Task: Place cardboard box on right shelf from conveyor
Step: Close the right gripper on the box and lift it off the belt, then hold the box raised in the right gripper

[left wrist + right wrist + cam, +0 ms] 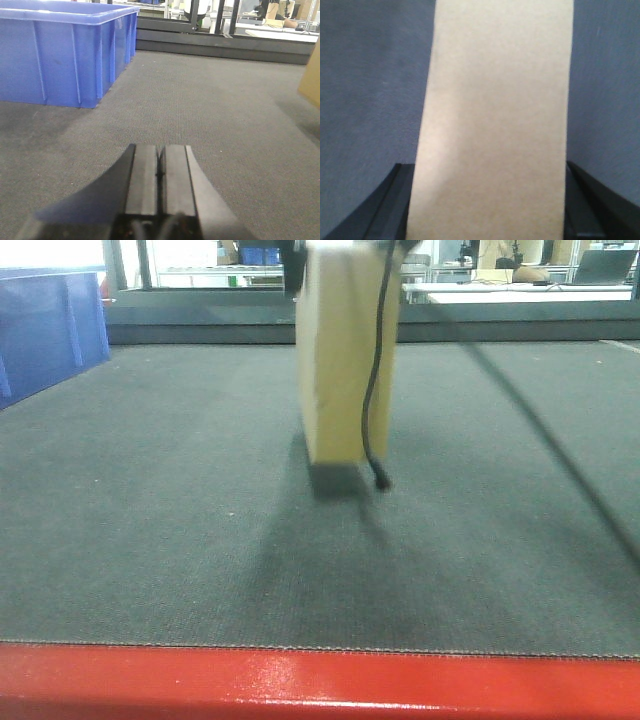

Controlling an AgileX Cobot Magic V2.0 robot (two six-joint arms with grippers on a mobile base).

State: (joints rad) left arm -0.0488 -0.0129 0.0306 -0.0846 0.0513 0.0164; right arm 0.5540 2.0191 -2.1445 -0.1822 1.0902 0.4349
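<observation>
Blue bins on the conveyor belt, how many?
1. The blue plastic bin sits on the left side of the conveyor, ahead and left of the left end effector. Far behind the belt, small blue shapes may be more bins, too blurred to tell.

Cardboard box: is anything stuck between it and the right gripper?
No, nothing visible. The right gripper has its fingers on both sides of the cardboard box, held upright over the conveyor. A black cable dangles in front of the box, not between them.
</observation>
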